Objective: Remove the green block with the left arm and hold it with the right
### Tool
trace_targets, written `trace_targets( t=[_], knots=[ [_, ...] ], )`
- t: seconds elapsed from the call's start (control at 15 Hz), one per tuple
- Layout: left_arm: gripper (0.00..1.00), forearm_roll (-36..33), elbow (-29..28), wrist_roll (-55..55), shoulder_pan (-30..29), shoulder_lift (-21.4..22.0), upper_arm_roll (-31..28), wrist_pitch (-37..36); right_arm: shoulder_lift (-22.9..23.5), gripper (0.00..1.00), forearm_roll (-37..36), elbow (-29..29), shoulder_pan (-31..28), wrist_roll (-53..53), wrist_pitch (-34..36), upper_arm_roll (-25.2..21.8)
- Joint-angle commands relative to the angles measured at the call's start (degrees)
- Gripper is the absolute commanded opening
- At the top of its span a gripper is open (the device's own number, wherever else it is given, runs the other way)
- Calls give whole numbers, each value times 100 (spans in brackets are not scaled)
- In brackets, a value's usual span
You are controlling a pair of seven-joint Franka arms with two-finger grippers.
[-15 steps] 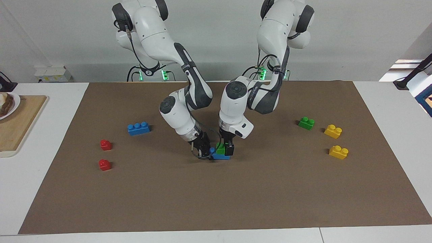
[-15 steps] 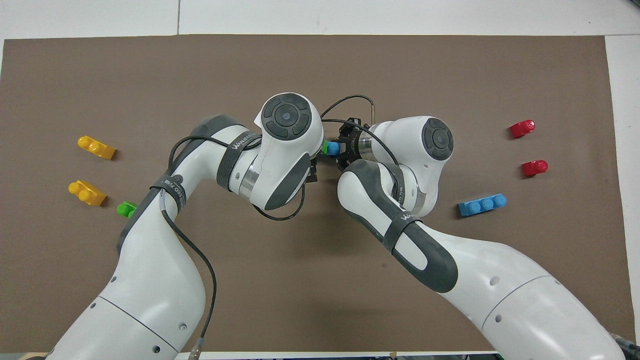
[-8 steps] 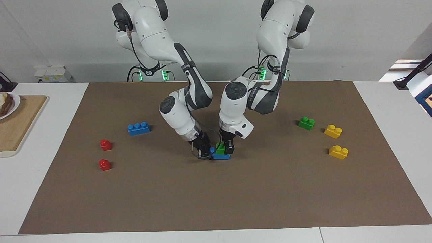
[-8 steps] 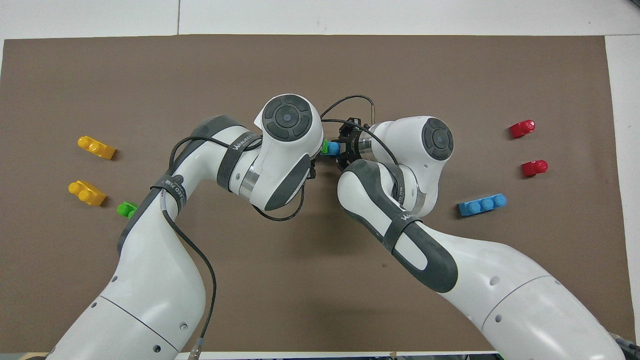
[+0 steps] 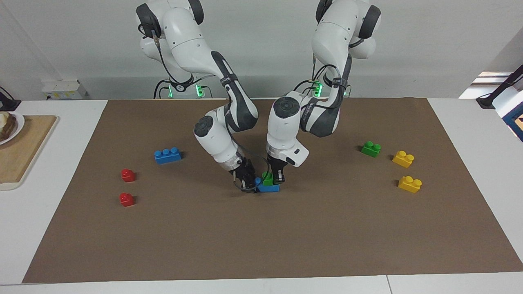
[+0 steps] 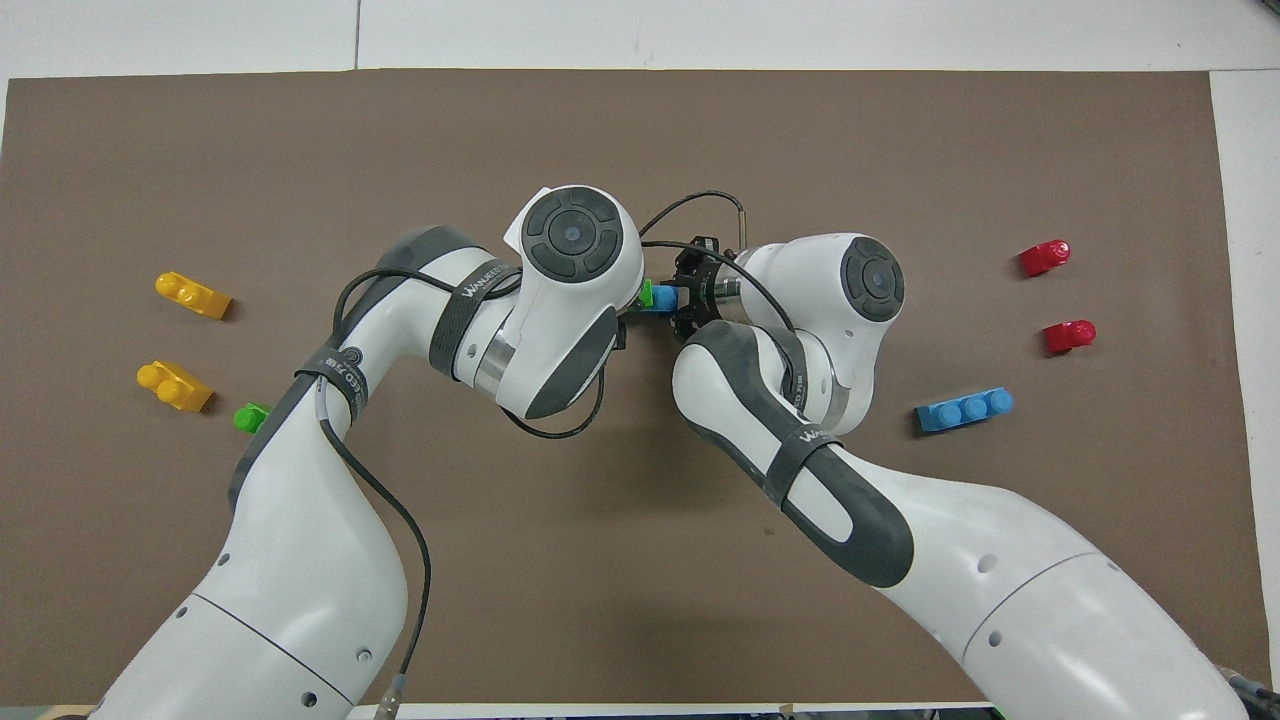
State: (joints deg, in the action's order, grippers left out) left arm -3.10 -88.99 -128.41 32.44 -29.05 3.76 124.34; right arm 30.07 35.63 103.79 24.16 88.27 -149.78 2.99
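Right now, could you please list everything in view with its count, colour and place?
green block: one, green, stacked on the blue brick mid-mat, in the left hand's grip.
blue brick: one, blue, under the green block, held by the right hand.
spare green block: one, green, toward the left arm's end.
yellow bricks: two, yellow, beside the spare green block.
loose blue brick: one, blue, toward the right arm's end.
red bricks: two, red, near the loose blue brick.
mat: one, brown, covering the table.
cutting board: one, wooden, off the mat.
left hand: one, black, on the green block.
right hand: one, black, at the blue brick.
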Motion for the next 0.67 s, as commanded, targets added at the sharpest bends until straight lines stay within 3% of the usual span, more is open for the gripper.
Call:
trace_targets(
  t=[0.0, 0.27, 0.47, 0.6],
  knots=[
    [0, -15, -163, -44, -228, 724, -16, -550, 8, 0, 146, 107, 1, -169, -157, -18],
    [0, -24, -163, 481, -536, 1182, -25, -1095, 8, 0, 146, 107, 1, -204, -157, -18],
    [0, -15, -189, 2113, -974, 1358, -16, -1710, -1, 0, 50, -16, -95, -222, 44, -18],
    [0, -15, -338, 3229, -1378, 1437, -16, -1817, -27, 0, -108, -296, -235, -414, 596, -70]
  ],
)
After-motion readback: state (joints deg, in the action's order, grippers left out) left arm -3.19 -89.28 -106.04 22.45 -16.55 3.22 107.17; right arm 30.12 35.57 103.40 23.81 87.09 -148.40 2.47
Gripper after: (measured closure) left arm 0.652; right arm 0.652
